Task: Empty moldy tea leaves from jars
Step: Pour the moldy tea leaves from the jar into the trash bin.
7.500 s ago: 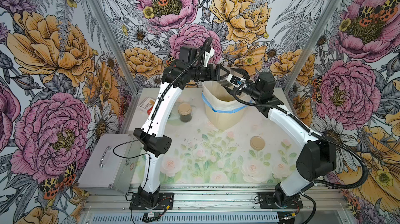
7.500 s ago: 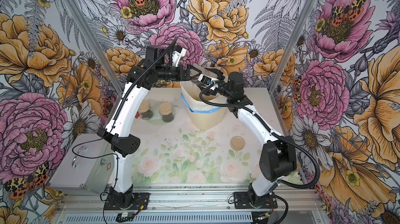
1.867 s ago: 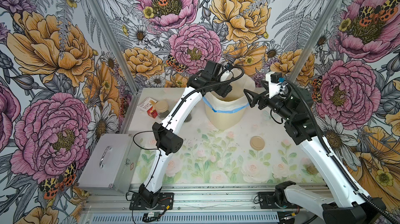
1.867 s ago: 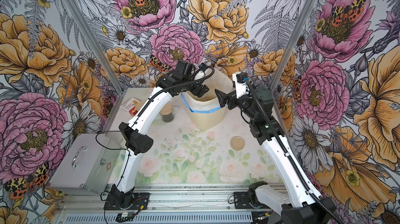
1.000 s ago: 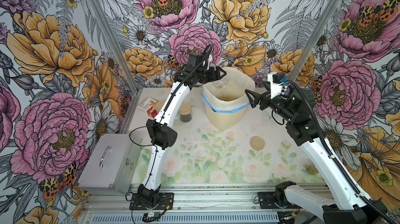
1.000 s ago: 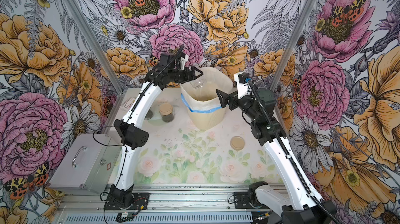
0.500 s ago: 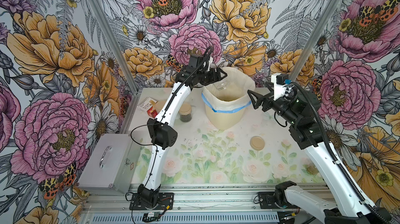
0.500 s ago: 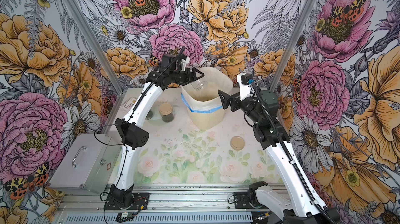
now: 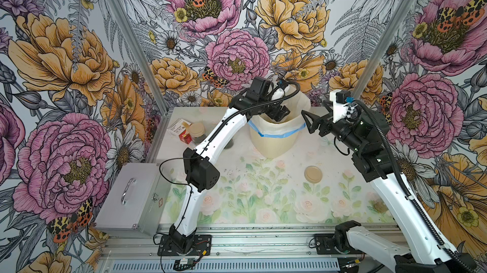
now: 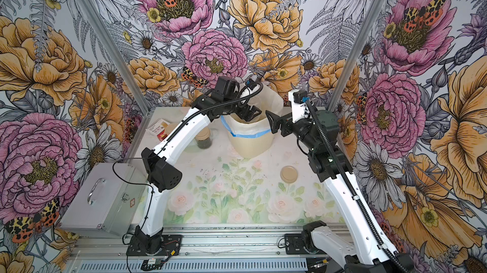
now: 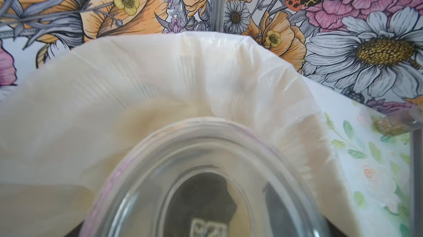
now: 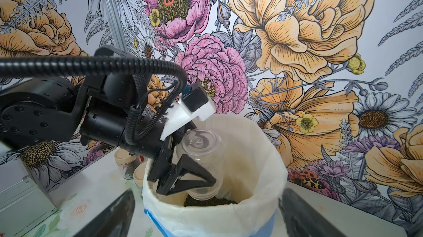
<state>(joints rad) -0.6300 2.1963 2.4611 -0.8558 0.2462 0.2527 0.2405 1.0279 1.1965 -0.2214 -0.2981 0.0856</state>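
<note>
Tabletop (image 9: pixel 263 200): flat, with a pale floral print.

Bin (image 9: pixel 274 140): tall, cream and ribbed. It is lined with a thin, crinkled, translucent bag edged in blue and stands at the rear of the tabletop.

Left gripper (image 12: pixel 201 175): clamped across the body of one jar (image 12: pixel 201 153), which it holds mouth-down inside the bin opening. This jar is smooth, round, clear glass with no lid, and it appears empty.

Right gripper (image 9: pixel 308 124): jaws spread wide and holding nothing, just beside the bin rim.

Remaining jars: two, both on the left arm's side of the bin. One (image 10: pixel 203 138) stands near the bin wall. The other (image 9: pixel 197 133) stands farther out, beside a small carton (image 9: pixel 179 129). Each carries a flat tan disc lid and shows dark contents.

Loose lid (image 9: pixel 313 174): a tan disc lying flat on the tabletop, well apart from the bin.

Moldy tea leaves (image 12: pixel 210 201): dark, crumbly bits in a loose heap in the bag, directly below the inverted jar's mouth.

Progress, as judged: one jar of three is emptied. Two jars remain to be opened and tipped out, and the held jar is not yet set down.
</note>
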